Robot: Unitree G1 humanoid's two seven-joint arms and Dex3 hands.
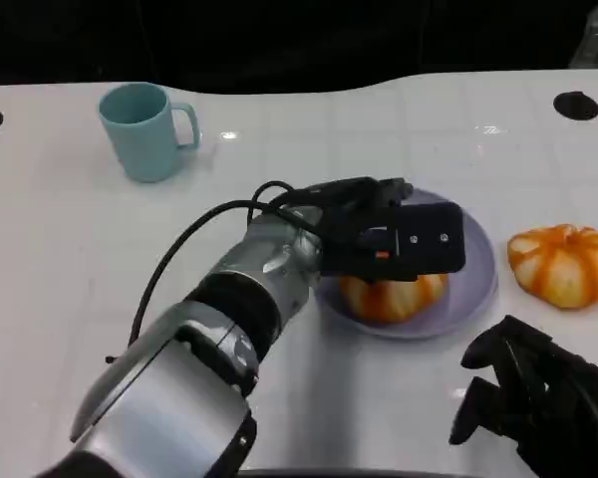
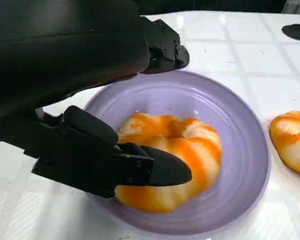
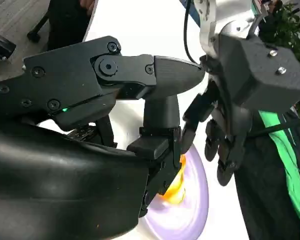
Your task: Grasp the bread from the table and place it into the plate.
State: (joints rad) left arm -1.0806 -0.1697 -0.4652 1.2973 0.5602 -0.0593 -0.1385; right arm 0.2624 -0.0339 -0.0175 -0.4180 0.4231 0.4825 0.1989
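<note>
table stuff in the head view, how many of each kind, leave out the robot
bread: 2 (one in the plate, one on the table to the plate's right)
plate: 1, purple
mug: 1, light blue
total: 4

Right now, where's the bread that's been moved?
In the head view, the bread lies in the purple plate, centre-right, under the left robot hand.
</note>
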